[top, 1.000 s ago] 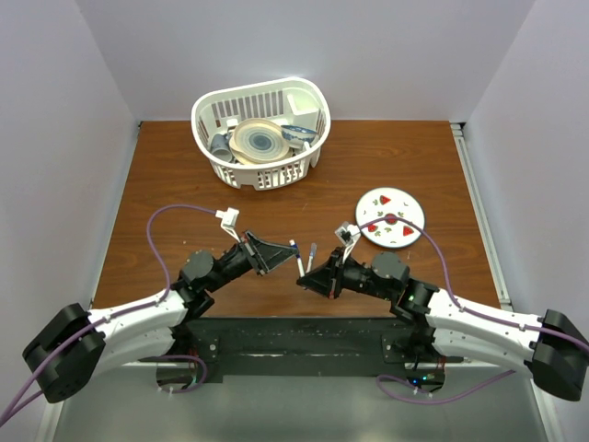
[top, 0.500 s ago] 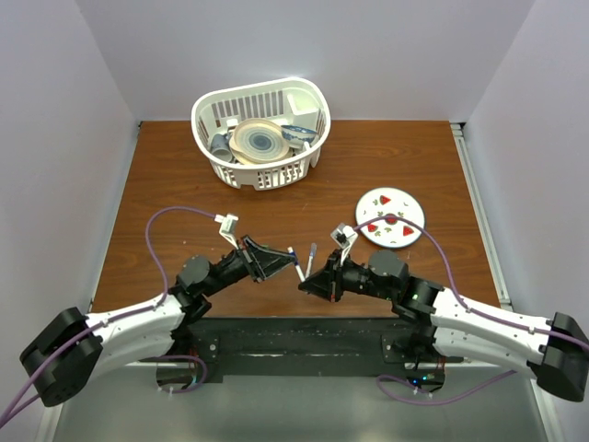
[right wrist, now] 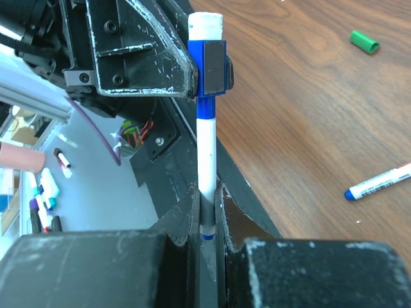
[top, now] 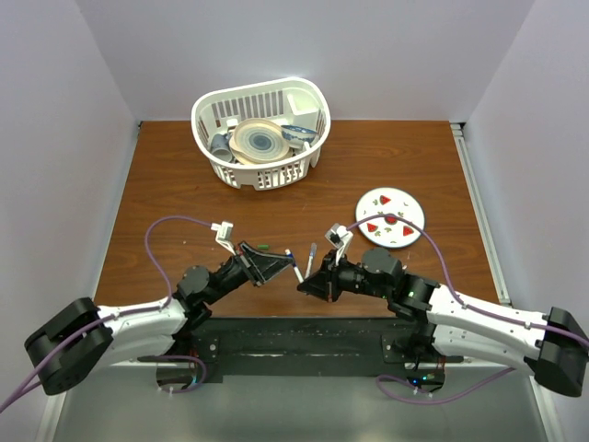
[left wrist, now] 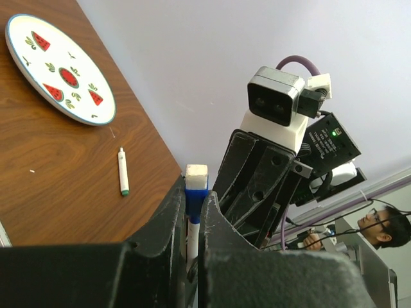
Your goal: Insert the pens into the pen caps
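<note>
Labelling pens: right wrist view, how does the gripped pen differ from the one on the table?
The gripped pen is pinched by the left end effector and right end effector; the loose pen lies flat on the table, untouched. The gripped pen runs upright in frame, the loose pen nearly sideways. Both: white barrel, blue marking.

White basket [top: 262, 173] of dishes [top: 258, 143], watermelon-patterned plate [top: 382, 208], wooden table [top: 184, 184]
</note>
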Tool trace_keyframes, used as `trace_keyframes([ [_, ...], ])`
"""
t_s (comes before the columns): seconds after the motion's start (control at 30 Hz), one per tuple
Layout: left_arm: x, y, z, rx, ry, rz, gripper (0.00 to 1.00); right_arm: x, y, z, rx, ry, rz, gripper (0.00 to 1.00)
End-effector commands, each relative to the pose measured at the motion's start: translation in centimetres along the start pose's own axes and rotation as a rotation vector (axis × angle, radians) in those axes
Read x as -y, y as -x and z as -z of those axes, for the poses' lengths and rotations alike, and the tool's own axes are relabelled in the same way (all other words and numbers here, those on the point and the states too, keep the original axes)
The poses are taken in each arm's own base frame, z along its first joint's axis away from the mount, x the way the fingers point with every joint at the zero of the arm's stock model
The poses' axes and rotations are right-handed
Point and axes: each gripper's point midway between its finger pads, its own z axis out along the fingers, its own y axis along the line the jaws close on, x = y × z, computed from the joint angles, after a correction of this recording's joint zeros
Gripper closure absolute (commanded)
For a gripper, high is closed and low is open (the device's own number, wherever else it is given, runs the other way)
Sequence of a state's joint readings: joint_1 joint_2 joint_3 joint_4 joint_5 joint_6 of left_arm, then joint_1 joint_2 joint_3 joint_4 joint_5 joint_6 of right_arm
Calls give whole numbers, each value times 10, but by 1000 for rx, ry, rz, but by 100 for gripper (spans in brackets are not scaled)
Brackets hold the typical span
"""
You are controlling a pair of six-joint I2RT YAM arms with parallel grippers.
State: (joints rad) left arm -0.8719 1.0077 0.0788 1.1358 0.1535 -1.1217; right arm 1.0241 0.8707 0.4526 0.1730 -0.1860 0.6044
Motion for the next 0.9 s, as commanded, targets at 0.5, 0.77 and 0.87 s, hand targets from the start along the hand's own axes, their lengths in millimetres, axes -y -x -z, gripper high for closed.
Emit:
trace_keyframes([
  [0.5,15,-104,29,-389,-92,61,100,-53,193,35,640,-12,188,100],
  [0.77,15,-120,34,-442,-92,38,100,-64,219,48,700,-23,258,100],
  [0.87,16,-121,34,-436,-99,23,100,-68,226,51,717,-15,270,100],
])
